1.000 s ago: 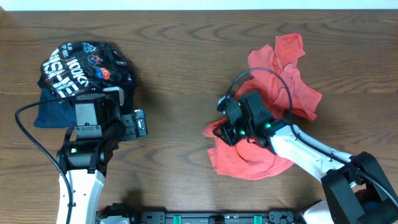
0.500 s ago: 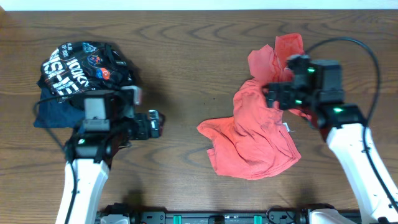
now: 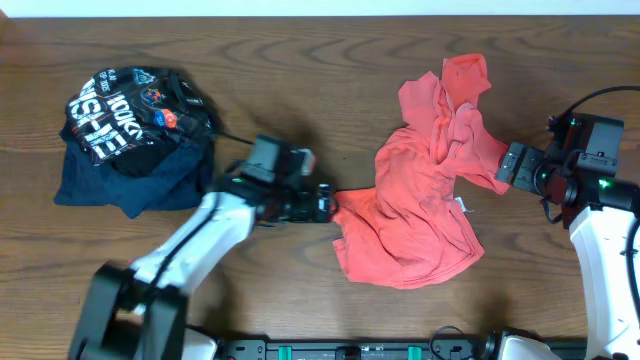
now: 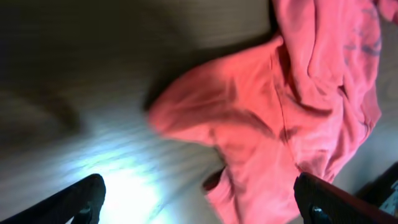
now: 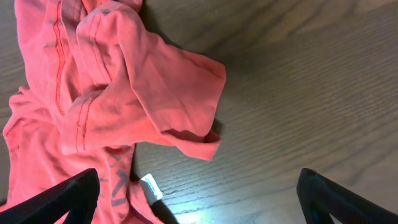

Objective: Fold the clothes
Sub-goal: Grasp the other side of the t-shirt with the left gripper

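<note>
While the right gripper point(image 3: 512, 166) has backed off to 3 o'clock of the crumpled T-shirt point(image 3: 420, 215) lying right of centre, the left gripper point(image 3: 325, 203) has reached its 9 o'clock edge, both with fingers spread apart, so flattening it looks like the next step.
</note>
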